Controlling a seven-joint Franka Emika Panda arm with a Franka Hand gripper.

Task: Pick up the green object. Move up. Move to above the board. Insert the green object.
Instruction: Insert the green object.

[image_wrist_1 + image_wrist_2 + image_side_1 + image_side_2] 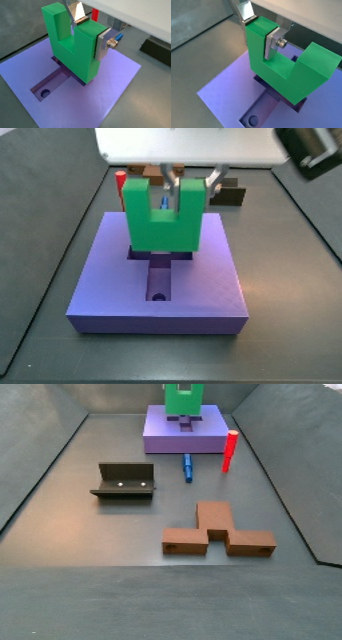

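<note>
We see the gripper (pixel 89 31) closed on one prong of the green object (pixel 73 45), one silver finger (pixel 78 11) down in its square notch and the other plate against the prong's outer face, holding the piece prongs-up with its base at the cross-shaped recess (pixel 160 270) of the purple board (pixel 214 283). In a side view the board (pixel 163 434) lies at the far end of the floor, a red peg (pixel 229 450) and a blue peg (pixel 189 466) just beside it. Nearer stand the fixture (pixel 124 481) and a brown block (pixel 218 530), well apart from the board.
</note>
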